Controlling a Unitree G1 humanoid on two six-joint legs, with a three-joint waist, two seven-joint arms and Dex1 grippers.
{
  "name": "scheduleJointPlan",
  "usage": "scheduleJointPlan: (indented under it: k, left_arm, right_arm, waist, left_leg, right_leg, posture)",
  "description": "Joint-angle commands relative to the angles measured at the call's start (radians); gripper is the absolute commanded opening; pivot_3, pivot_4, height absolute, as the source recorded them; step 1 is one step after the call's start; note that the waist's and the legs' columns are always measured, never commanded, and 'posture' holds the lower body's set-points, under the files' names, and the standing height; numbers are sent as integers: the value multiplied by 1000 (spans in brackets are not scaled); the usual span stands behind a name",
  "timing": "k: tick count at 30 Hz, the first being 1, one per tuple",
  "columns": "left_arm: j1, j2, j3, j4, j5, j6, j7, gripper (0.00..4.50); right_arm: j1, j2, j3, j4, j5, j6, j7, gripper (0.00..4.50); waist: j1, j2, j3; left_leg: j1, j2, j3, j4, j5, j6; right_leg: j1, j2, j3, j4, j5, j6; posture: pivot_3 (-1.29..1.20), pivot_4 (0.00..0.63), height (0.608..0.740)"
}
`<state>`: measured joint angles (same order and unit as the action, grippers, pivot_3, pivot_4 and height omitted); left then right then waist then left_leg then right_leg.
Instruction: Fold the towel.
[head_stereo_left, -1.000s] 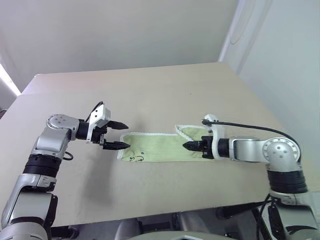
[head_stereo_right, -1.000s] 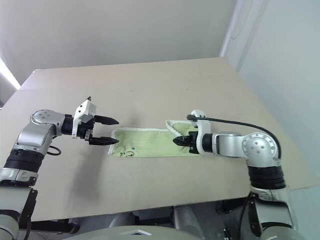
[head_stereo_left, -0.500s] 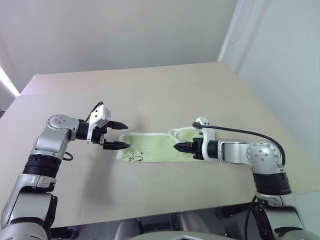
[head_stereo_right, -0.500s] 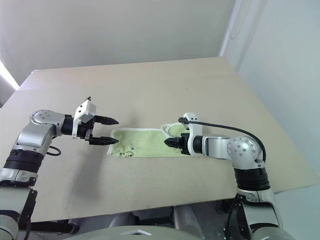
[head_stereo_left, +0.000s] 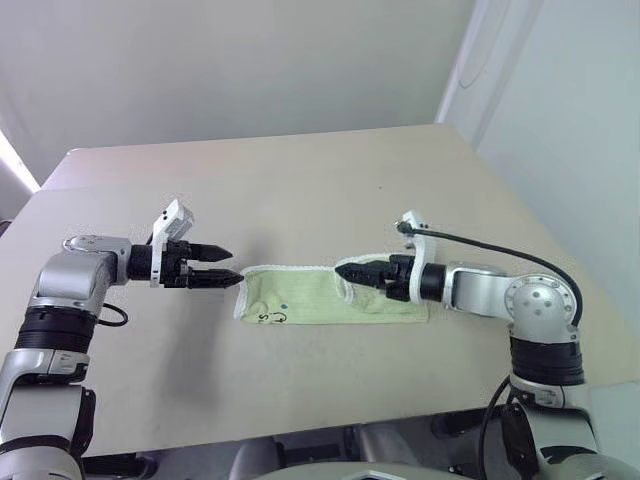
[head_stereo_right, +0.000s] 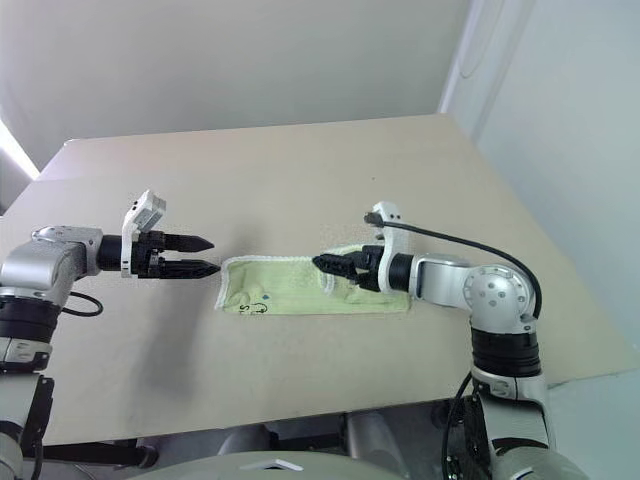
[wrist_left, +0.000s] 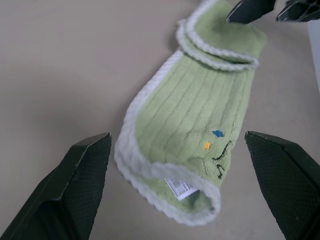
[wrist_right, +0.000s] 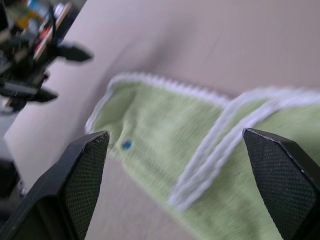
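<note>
Plain pale walls stand behind the wide beige surface (head_stereo_left: 300, 180) that you see before you. Near its front middle lies the light yellow-green terry towel with white stitched edging (head_stereo_left: 300, 297), stretched out as a long narrow strip running from left to right. Its right end is folded back over the strip, so a doubled layer with a white edge crosses the cloth there. Near the towel's left end you can make out a small blue dot and a dark embroidered mark (wrist_left: 224, 155), and in the left wrist view a small white label (wrist_left: 181, 187) sits at that end's rolled edge.

Your left pincer (head_stereo_left: 222, 276) hovers just beside the towel's left end, pointing toward it, with its two black fingers apart and nothing between them; it does not touch the cloth. Your right pincer (head_stereo_left: 350, 272) reaches in from the right, over the folded-back part of the towel, its fingers spread apart and holding nothing. From the head views you cannot tell whether its tips touch the cloth. In the right wrist view the folded edge (wrist_right: 220, 145) lies between the two spread fingers.
</note>
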<state>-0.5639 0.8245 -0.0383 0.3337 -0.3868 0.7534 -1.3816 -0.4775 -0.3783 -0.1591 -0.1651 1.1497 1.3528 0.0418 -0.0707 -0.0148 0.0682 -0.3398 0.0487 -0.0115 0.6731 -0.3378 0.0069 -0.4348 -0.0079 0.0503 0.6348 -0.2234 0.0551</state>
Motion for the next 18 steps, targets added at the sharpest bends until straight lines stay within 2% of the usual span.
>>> scheduleJointPlan:
  k: [1, 5, 7, 13, 18]
  left_arm:
    - [-16, 33, 4, -28, -28, 181, 46, 4500]
    - [-48, 1, 17, 19, -69, 360, 101, 4500]
    - [-64, -14, -15, 53, -51, 415, 137, 4500]
    - [-72, -38, -148, 96, 14, 440, 192, 4500]
    - [-97, -69, -190, 107, 0, 475, 195, 4500]
  right_arm:
    - [-17, 31, -45, 46, -34, -22, -41, 4466]
    - [-17, 52, -40, 59, -80, 0, -80, 4466]
    - [-18, 60, -48, 57, -84, 7, -80, 4466]
    - [-28, 74, -70, 74, -101, 20, -82, 4466]
    - [-19, 91, -104, 68, -105, 36, -92, 4466]
  waist:
    - [0, 0, 0]
    - [0, 0, 0]
    - [1, 0, 0]
    - [1, 0, 0]
    - [3, 5, -3]
  left_leg:
    - [0, 0, 0, 0, 0, 0]
    - [0, 0, 0, -2, 0, 0]
    - [0, 0, 0, -3, 0, 0]
    - [1, -1, 0, -6, 0, 0]
    - [1, -1, 0, -6, 0, 0]
  right_leg:
    - [0, 0, 0, 0, 0, 0]
    - [-1, 0, 0, 0, 1, 1]
    - [-1, 0, 0, 0, 2, 2]
    - [-1, 0, 0, 0, 3, 1]
    - [1, -1, 0, 0, 3, 1]
  posture:
    - [0, 0, 712]
    - [0, 0, 712]
    - [0, 0, 712]
    - [0, 0, 712]
    - [0, 0, 712]
